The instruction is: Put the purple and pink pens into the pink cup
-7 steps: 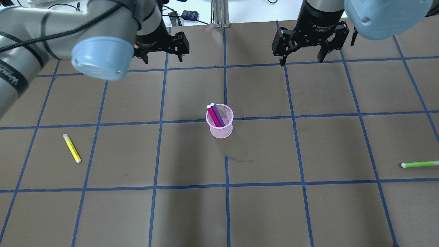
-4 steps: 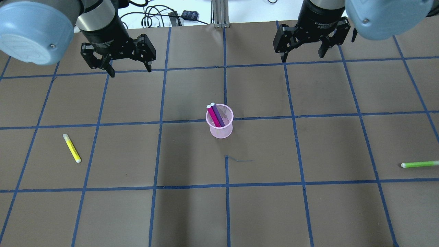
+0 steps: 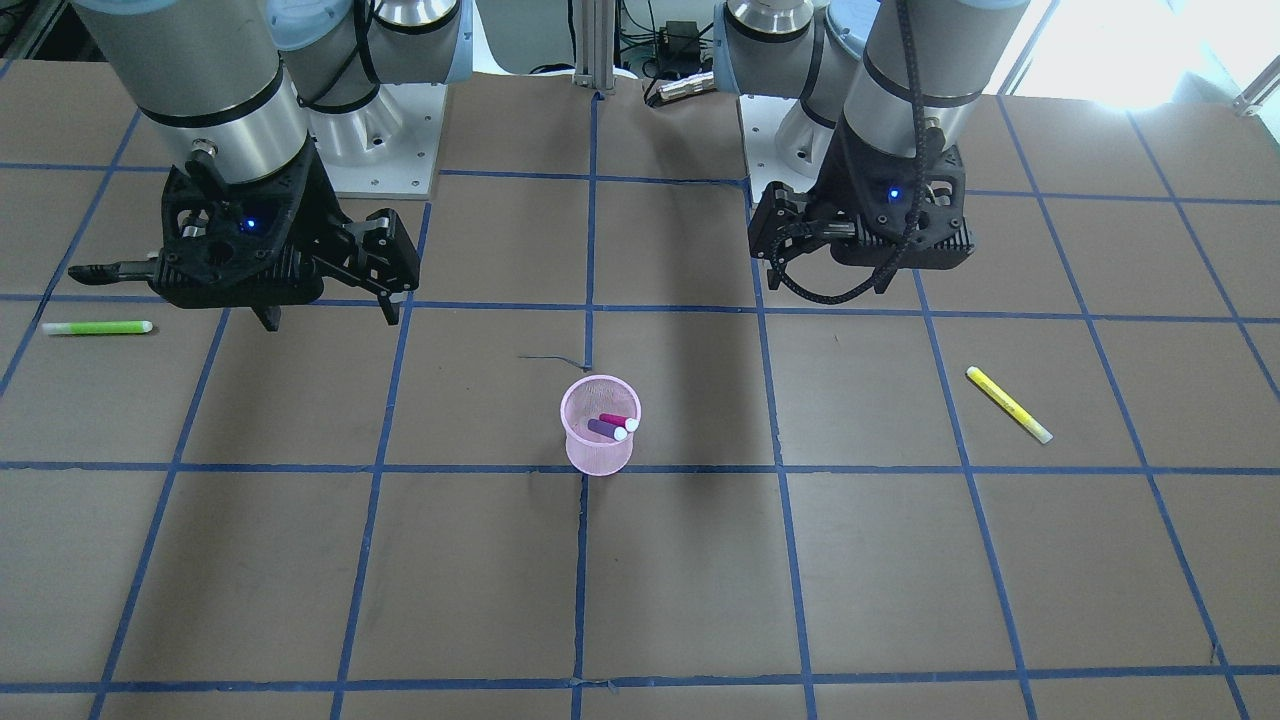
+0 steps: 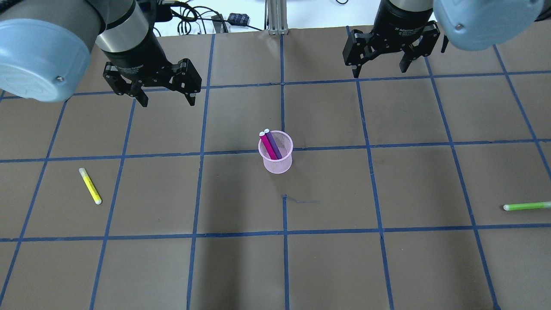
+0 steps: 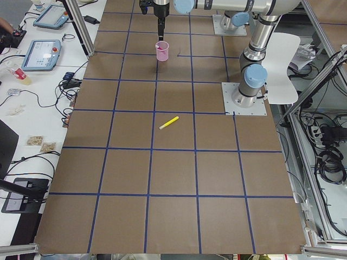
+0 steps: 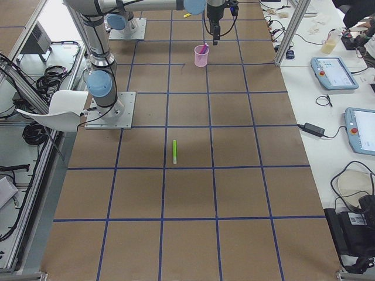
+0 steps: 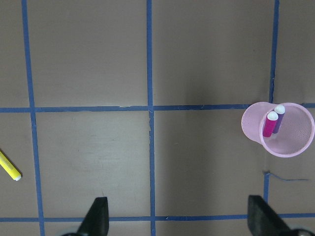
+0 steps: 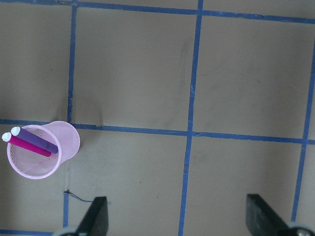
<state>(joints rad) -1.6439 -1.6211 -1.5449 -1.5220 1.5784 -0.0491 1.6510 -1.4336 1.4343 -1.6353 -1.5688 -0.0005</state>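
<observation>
Brown paper taped into a blue grid covers the bench (image 4: 387, 267), and at its middle you find the pink cup (image 4: 277, 165) standing upright on a grid line. Both of the task's pens are already inside it: the pink pen (image 4: 268, 147) and the purple pen (image 4: 273, 145) lean side by side against the same part of the rim, their white caps poking just above it. So, as far as you can judge from these views, the insertion itself is done and nothing of the task is left on the paper. The left gripper (image 4: 168, 102) hangs well apart from the cup, toward the robot's edge of the bench, with its jaws spread wide and nothing between them; the right gripper (image 4: 379, 72) hangs likewise near that edge, also wide and empty. A yellow pen (image 4: 90, 186) lies flat toward the bench's left end and a green pen (image 4: 526, 206) toward its right end; neither belongs to the task, so you can leave them where they lie. What remains is probably only parking the arms.
</observation>
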